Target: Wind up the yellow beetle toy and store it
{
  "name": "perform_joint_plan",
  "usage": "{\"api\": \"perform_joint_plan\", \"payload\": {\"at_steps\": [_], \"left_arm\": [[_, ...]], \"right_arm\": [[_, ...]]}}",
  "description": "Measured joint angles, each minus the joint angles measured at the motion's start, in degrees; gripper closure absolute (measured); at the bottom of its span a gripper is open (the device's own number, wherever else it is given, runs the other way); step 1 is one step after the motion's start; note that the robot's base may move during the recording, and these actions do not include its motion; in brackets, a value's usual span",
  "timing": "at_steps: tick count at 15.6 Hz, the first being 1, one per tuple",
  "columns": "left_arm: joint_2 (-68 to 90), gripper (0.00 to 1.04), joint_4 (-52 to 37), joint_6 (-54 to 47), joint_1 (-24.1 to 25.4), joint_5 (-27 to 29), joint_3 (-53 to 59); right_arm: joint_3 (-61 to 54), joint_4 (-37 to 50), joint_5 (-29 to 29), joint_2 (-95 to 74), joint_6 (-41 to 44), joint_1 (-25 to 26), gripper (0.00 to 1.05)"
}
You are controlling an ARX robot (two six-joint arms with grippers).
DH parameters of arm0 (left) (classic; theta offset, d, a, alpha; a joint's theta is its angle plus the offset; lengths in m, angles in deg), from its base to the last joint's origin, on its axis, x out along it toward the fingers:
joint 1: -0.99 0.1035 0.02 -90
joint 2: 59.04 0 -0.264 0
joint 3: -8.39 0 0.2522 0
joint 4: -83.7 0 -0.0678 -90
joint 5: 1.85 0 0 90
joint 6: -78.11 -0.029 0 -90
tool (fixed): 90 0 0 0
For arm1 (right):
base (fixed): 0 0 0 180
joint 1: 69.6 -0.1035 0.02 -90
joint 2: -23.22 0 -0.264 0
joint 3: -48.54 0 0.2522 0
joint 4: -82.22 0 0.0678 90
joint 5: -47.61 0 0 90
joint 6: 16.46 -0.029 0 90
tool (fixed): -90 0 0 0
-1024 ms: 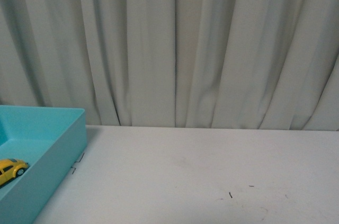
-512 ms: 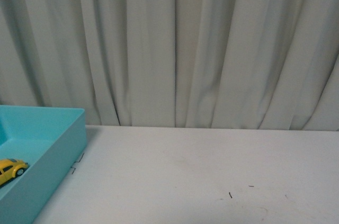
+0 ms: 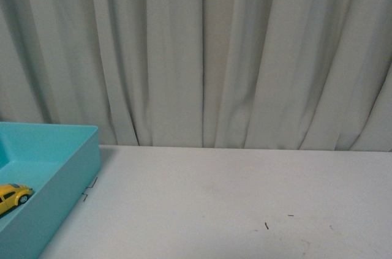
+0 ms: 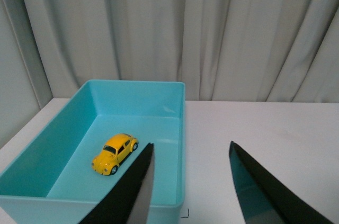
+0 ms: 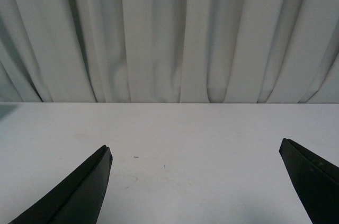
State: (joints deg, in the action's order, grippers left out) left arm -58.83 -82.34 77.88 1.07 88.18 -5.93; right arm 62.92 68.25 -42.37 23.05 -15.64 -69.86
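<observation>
In the front view nothing had moved over the last second: the yellow beetle toy point(image 3: 13, 196) sat in the same spot on the floor of the blue box point(image 3: 67, 176), at the left end of the white table point(image 3: 233, 198), and neither arm showed. That stillness suggested the storing was already done and the arms had backed off.

In the left wrist view the toy point(image 4: 114, 152) stood on its wheels near the middle of the box point(image 4: 183, 128), apart from every wall. The left gripper point(image 4: 190, 181) hung above the box's near corner, fingers spread wide and holding nothing.

In the right wrist view the right gripper point(image 5: 196, 181) was likewise parted and empty over bare table point(image 5: 201, 128), well away from the toy, with only the curtain point(image 5: 175, 33) behind.
</observation>
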Motion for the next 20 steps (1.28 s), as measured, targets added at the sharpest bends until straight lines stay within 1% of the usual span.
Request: {"api": "perform_joint_plan", "payload": {"at_steps": [4,5,6,20], "left_arm": [[0.0,0.1,0.0,0.0,0.0,0.0,0.0],[0.0,0.05,0.0,-0.02,0.0,0.0,0.0],[0.0,0.07,0.0,0.0,0.0,0.0,0.0],[0.0,0.07,-0.02,0.0,0.0,0.0,0.0]], "right_arm": [[0.0,0.0,0.02,0.0,-0.02,0.0,0.07],[0.0,0.0,0.0,0.0,0.0,0.0,0.07],[0.0,0.0,0.0,0.0,0.0,0.0,0.07],[0.0,0.0,0.0,0.0,-0.02,0.0,0.07]]}}
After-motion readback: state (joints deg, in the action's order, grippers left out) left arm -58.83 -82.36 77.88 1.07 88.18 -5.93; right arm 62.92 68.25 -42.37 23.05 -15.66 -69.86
